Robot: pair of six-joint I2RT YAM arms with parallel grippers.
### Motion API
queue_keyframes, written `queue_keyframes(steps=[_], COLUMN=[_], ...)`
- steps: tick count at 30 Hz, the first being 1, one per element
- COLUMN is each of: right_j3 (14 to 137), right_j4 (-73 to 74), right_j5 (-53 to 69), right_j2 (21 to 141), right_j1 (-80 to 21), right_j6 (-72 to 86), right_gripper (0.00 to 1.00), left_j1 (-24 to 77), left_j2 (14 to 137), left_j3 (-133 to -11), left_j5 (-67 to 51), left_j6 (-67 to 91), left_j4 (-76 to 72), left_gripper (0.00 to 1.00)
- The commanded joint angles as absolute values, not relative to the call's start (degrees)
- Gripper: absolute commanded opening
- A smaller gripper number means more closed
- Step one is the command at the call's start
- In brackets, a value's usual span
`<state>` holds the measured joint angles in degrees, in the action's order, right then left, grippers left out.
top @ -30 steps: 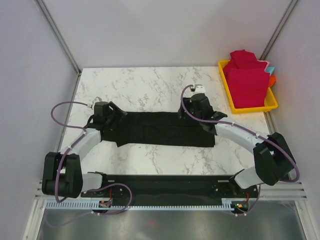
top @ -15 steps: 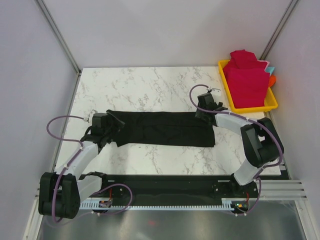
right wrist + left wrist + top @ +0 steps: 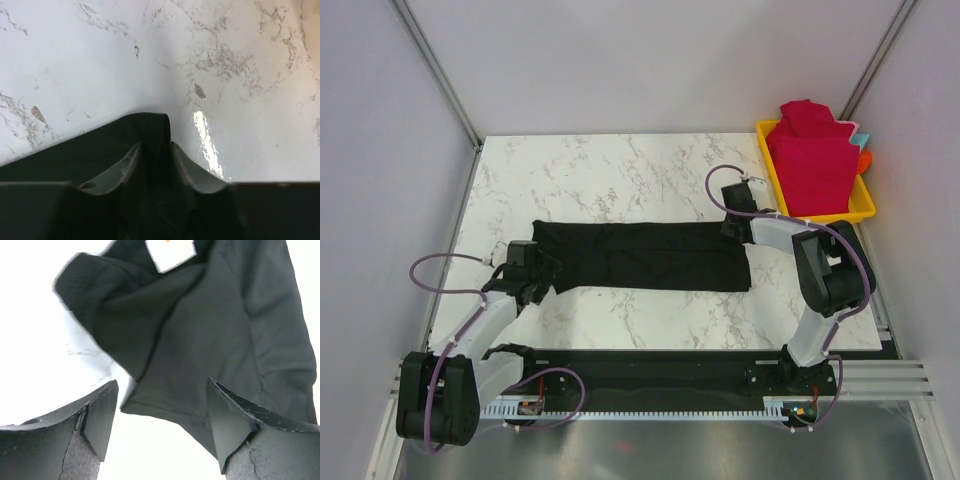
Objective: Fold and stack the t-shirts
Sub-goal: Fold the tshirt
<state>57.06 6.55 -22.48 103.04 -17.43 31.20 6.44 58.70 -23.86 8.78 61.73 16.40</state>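
My left gripper [image 3: 530, 272], nearest the table's front edge, sits over the left end of the black t-shirt [image 3: 640, 258], its jaws spread wide with nothing between them. From its wrist camera, the two dark fingers [image 3: 100, 420] frame rumpled cloth lying on the marble-patterned table [image 3: 600, 175], with a white label [image 3: 172, 252] showing farther on. The shirt lies folded into a long band across the middle of the table, running left to right. At its far right corner my right gripper [image 3: 736, 225] has its jaws drawn narrow, pinching a raised ridge of black cloth between the dark fingers [image 3: 192, 172]. Beyond it, at the table's far right, crimson t-shirts [image 3: 812, 160] sit piled in a yellow tray [image 3: 825, 215].
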Motion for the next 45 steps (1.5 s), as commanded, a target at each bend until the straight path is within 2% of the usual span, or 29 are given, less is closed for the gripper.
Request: queue_keyframes(steps=[1,2,5,8,11,16,19,20,21,22,25,28,32,36,39,42,43,45], right_j3=[57.3,57.0,56.5,56.2,55.5,54.1,52.7,52.3,51.9,50.7,48.5,45.2,40.4,34.4,29.6,25.3,26.9,29.5], right_j4=[7.0,7.0,6.6,6.5,6.3,6.2,6.2,6.3,6.3,6.3,7.7,8.9,11.2,15.5,20.1,21.7,24.0,29.0], right_j5=[-20.7,-20.6,-20.3,-19.8,-19.9,-20.2,-21.2,-20.8,-20.7,-20.5,-18.4,-17.1,-15.8,-13.7,-13.0,-17.5,-20.9,-29.4], right_j2=[104.2,104.0,103.4,102.7,101.9,99.5,97.5,97.0,96.2,95.7,95.0,94.0,89.2,78.8,68.5,56.0,53.2,47.1], right_j1=[-17.0,-17.1,-17.0,-17.1,-17.0,-17.1,-17.1,-17.1,-17.0,-17.0,-17.1,-17.2,-19.8,-26.5,-37.8,-57.4,-60.4,-63.8], right_j6=[32.1,32.1,32.1,32.2,32.4,33.0,33.7,33.9,34.4,34.8,37.8,40.5,41.6,47.0,59.1,71.7,73.3,72.9], right_gripper=[0.32,0.26,0.19,0.12,0.11,0.11,0.09,0.09,0.09,0.08,0.04,0.03,0.05,0.13,0.22,0.43,0.63,0.83], left_j1=[6.0,6.0,5.9,5.8,5.8,5.6,5.1,4.7,4.7,4.5,4.3,4.3,4.3,4.4,4.9,5.1,5.1,5.1], left_j2=[58.4,58.4,58.9,60.9,64.5,73.7,79.9,81.4,82.9,84.5,91.0,98.4,110.1,122.8,132.1,140.1,143.5,146.5], left_j3=[-22.6,-22.3,-22.1,-22.3,-22.4,-25.7,-27.8,-29.9,-31.3,-32.9,-40.9,-51.5,-68.2,-85.7,-100.0,-111.4,-113.7,-119.9], left_j5=[13.8,14.3,16.1,16.9,16.2,16.6,15.1,14.4,14.2,13.9,12.7,12.0,5.2,-1.5,-3.5,-7.7,-8.8,-11.0], left_j6=[67.8,68.2,69.1,69.7,69.3,70.3,70.7,70.6,69.8,69.5,67.4,65.8,63.9,57.7,54.9,53.3,53.1,52.6], left_j4=[18.0,17.9,17.2,15.2,10.6,9.1,6.9,6.2,6.1,6.2,6.8,9.2,9.7,11.5,16.8,18.5,18.6,18.7], left_gripper=[0.77,0.76,0.74,0.68,0.54,0.48,0.32,0.16,0.06,0.02,0.02,0.02,0.02,0.02,0.02,0.02,0.02,0.02])
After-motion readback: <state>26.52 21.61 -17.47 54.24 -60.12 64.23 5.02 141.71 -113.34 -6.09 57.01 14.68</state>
